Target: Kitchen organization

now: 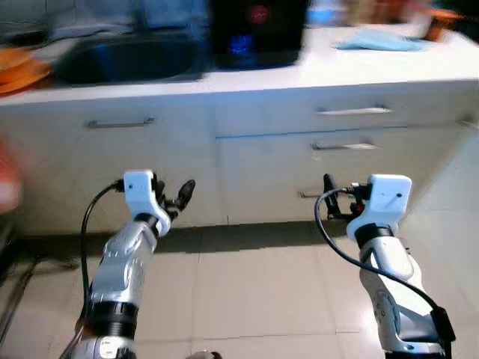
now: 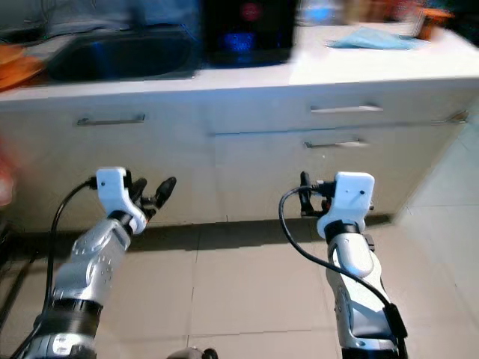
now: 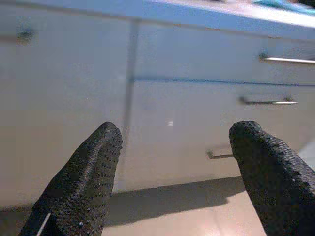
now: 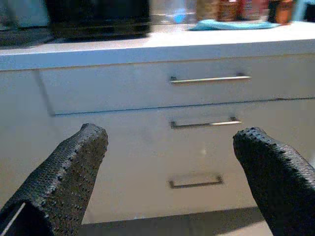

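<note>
I stand facing a white kitchen counter [image 1: 359, 71] with drawers below it. My left gripper [image 1: 179, 194] is raised over the tiled floor, open and holding nothing; in the left wrist view its fingers [image 3: 83, 182] frame the cabinet fronts. My right gripper [image 1: 333, 198] is also raised, open and holding nothing, and it points at the drawer stack [image 4: 206, 123]. A blue cloth [image 1: 378, 41] lies on the counter at the right. A black appliance [image 1: 258, 34] stands at the middle of the counter beside a dark sink [image 1: 127, 60].
Drawer handles [image 1: 353, 111] [image 1: 344, 146] sit on the right, a cupboard handle [image 1: 120, 123] on the left. Orange items [image 1: 22, 71] lie at the counter's far left. Bottles [image 4: 236, 9] stand at the back right. Beige floor tiles [image 1: 254, 299] stretch between me and the cabinets.
</note>
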Robot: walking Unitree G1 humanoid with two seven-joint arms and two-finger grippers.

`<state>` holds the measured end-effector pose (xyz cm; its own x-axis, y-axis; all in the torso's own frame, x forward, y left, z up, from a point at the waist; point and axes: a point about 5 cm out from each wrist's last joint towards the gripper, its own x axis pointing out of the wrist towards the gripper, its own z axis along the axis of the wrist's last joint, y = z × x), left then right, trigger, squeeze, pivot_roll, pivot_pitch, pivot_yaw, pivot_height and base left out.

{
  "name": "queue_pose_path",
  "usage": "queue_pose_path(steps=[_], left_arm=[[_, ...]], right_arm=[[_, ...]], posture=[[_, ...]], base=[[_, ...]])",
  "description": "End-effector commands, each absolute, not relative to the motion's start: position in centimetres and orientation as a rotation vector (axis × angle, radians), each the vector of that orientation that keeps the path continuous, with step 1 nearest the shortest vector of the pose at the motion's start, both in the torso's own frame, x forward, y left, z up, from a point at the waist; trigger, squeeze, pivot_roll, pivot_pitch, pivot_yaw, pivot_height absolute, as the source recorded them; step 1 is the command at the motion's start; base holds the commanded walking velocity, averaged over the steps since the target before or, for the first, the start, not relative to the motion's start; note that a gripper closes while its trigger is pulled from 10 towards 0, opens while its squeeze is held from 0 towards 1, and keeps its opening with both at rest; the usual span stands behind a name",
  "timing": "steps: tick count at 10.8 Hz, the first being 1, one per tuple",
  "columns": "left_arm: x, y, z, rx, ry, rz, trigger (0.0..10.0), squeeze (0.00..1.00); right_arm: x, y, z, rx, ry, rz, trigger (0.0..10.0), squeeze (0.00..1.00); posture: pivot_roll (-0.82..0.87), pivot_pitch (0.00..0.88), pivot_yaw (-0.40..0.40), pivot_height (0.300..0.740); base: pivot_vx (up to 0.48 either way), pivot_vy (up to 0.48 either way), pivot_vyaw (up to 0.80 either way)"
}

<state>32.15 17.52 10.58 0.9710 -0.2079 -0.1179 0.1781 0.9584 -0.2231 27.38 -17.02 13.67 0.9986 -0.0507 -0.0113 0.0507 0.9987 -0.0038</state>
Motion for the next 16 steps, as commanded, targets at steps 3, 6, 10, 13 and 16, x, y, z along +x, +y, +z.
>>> queue_pose_path(steps=[3, 6, 10, 13, 16], left_arm=[[32.8, 17.2, 11.1, -0.24, 0.136, -0.187, 10.0, 0.0], [33.6, 18.0, 12.0, -0.26, 0.108, -0.133, 10.0, 0.0], [35.1, 18.3, 13.3, -0.219, 0.048, -0.125, 10.0, 0.0], [34.8, 16.9, 13.2, -0.243, 0.031, -0.143, 10.0, 0.0], [35.0, 15.5, 14.1, -0.266, 0.002, -0.17, 10.0, 0.0]], right_arm=[[27.8, -17.2, 14.2, -0.01, 0.006, -0.063, 10.0, 0.0], [28.4, -16.5, 14.9, -0.033, -0.02, -0.013, 10.0, 0.0], [29.2, -15.5, 16.5, -0.039, -0.082, 0.029, 10.0, 0.0], [28.6, -15.5, 16.6, -0.078, -0.103, 0.031, 10.0, 0.0], [29.1, -15.5, 17.2, -0.087, -0.122, 0.044, 10.0, 0.0]], posture=[[0.02, 0.0, 0.091, 0.74], [0.02, 0.0, 0.097, 0.74], [0.03, 0.0, 0.089, 0.74], [0.02, 0.0, 0.084, 0.74], [0.03, 0.0, 0.08, 0.74]], base=[[0.0, 0.0, -0.78], [0.0, 0.0, 0.0], [0.0, 0.0, 0.0], [0.0, 0.0, 0.27], [0.0, 0.0, 0.8]])
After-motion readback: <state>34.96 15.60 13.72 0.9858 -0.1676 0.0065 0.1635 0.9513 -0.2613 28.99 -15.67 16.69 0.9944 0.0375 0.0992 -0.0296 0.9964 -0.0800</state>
